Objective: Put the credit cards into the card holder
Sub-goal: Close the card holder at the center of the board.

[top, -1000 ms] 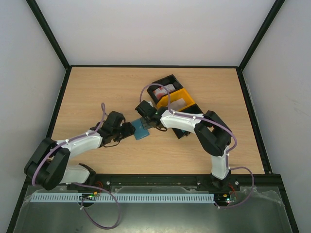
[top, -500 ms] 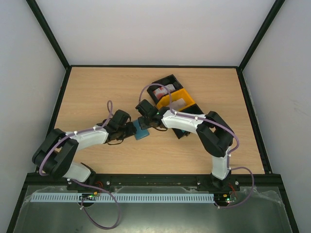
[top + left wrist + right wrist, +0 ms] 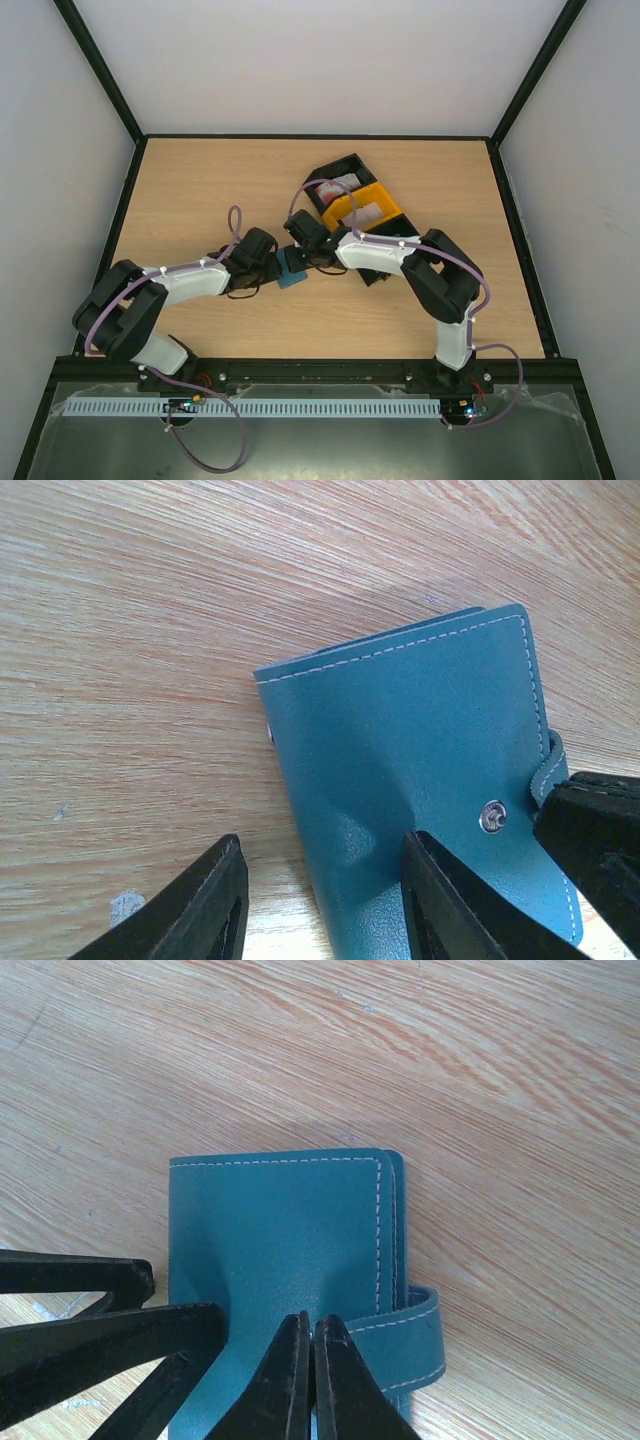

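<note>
The teal wallet [image 3: 291,270] lies shut and flat on the bench [image 3: 200,190], near its middle, with both arms meeting over it. The left tool [image 3: 320,872] is released: its fingers [image 3: 215,905] stand well apart, one over bare wood and the other over the cover, so the wallet's left edge sits between them. Its wrist view shows the cover dented beside that inner finger, the metal stud [image 3: 491,816] close by, and the strap [image 3: 545,770] folding round the far edge. The right tool [image 3: 312,1345] is clenched, its two fingers all but touching with only a slit between them. Their tips are down on the cover just beside the strap [image 3: 415,1312], and I cannot tell whether they nip any leather. Seen from above, the right tool [image 3: 299,258] comes in from the right and the left tool [image 3: 274,267] from the near left. Behind the right arm lie a black bin [image 3: 352,163] and a yellow bin [image 3: 350,205], touching. A red-and-white card [image 3: 336,186] lies in the black bin and a pale card [image 3: 370,212] in the yellow.
</note>
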{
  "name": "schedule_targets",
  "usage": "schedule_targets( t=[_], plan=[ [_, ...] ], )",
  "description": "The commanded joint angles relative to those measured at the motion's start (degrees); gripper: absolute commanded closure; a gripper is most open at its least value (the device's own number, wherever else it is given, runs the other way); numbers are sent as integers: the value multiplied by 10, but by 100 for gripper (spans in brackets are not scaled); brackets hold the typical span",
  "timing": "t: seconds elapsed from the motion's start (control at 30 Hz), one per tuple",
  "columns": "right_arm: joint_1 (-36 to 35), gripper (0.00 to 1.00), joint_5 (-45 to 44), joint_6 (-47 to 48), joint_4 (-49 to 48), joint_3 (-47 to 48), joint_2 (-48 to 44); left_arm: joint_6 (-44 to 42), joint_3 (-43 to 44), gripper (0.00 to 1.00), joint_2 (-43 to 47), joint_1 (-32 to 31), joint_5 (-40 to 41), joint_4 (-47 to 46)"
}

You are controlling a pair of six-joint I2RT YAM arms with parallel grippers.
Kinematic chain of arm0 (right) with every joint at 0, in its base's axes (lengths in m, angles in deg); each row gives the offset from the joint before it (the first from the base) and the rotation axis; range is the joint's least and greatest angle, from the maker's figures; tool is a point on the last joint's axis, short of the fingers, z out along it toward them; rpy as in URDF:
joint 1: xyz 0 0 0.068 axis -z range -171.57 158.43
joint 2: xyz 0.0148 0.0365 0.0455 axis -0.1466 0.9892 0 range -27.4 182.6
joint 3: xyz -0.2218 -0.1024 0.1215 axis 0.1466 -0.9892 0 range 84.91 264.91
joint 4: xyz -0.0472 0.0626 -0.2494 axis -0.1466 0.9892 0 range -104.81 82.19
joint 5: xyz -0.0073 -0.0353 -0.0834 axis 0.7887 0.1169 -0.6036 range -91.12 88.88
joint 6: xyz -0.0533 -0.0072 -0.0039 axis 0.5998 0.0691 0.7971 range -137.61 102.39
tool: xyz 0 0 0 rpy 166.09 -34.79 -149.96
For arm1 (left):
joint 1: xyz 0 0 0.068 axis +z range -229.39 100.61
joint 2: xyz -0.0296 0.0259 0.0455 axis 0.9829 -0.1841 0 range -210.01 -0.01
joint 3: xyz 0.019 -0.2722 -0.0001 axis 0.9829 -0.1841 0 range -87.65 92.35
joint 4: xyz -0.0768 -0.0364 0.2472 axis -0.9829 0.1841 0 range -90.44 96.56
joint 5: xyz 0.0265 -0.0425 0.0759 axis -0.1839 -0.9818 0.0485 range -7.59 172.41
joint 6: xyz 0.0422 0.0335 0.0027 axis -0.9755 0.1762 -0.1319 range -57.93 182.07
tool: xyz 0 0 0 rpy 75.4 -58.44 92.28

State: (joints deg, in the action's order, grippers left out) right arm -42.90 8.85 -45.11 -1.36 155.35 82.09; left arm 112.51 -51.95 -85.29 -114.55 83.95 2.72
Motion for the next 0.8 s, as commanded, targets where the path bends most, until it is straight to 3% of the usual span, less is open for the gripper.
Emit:
schedule_targets(
  t=[0.0,0.77],
  plan=[
    [5,98,19,-16,-26,-11,-13,4,-10,57,-19,-2,17,39],
    [5,98,59,-25,-63,-20,-6,5,-12,60,-24,-2,8,29]
  ],
)
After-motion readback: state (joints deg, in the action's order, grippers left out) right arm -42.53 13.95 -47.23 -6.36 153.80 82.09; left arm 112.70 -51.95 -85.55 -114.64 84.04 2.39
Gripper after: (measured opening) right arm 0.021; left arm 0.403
